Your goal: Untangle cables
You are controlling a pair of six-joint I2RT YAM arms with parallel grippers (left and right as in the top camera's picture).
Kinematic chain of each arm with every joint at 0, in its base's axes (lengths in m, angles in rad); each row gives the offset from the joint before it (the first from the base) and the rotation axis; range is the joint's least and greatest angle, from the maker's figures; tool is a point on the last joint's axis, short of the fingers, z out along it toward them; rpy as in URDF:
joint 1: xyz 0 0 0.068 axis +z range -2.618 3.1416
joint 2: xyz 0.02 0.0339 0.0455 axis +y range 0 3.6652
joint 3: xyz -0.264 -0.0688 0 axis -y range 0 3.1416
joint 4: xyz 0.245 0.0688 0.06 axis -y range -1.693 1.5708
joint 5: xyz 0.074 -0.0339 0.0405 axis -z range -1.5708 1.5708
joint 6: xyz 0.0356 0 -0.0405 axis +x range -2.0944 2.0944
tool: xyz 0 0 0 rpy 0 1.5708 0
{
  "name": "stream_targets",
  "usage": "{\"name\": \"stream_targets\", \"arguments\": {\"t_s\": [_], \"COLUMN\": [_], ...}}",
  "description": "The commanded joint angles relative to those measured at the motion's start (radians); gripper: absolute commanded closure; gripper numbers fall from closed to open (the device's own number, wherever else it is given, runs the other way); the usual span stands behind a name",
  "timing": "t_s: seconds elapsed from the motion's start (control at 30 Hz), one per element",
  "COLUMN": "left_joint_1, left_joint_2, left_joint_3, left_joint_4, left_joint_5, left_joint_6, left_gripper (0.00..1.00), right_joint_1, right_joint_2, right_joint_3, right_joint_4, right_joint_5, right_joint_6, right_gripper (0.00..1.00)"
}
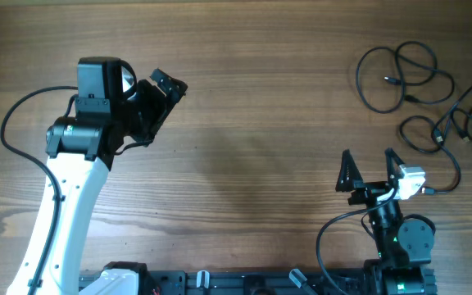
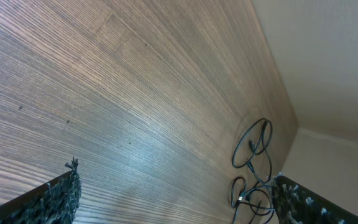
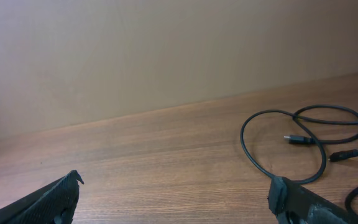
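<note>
Reaching, pending: my right gripper point(image 1: 367, 156), fingers point(image 1: 347, 170) apart, empty; 2 cables point(image 1: 416, 83) ahead-right of them; pinch 1 loose plug end.

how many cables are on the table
2. The upper thin black cable is coiled near the wooden table's far right corner. The lower thin black cable loops beside it, nearer the robot. They lie apart, with a gap between them.
</note>
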Motion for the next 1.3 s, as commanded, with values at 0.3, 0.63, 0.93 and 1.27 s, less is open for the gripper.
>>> {"name": "stream_targets", "arguments": {"t_s": [0.3,0.63,0.93,1.27], "left_joint_1": [0.002,0.023,0.03,0.03], "left_joint_2": [-0.002,-0.507,-0.927,-1.149], "left_joint_3": [0.005,-0.371,-0.857,-1.116], "left_joint_4": [-0.008,0.334,0.744,0.872], "left_joint_5": [-0.175,-0.447,-0.439,-0.387], "left_joint_6": [0.038,0.214,0.342,0.533], "left_gripper": [0.0,0.0,0.0,0.0], "right_joint_1": [0.004,0.004,0.004,0.004], "right_joint_2": [-0.012,-0.012,-0.012,-0.012], "right_joint_3": [-0.001,-0.001,-0.001,-0.001], "right_joint_4": [0.004,0.004,0.004,0.004], "right_joint_5": [-0.011,-0.011,-0.011,-0.011], "right_joint_6": [0.016,0.016,0.016,0.016], "right_gripper": [0.0,0.0,0.0,0.0]}}
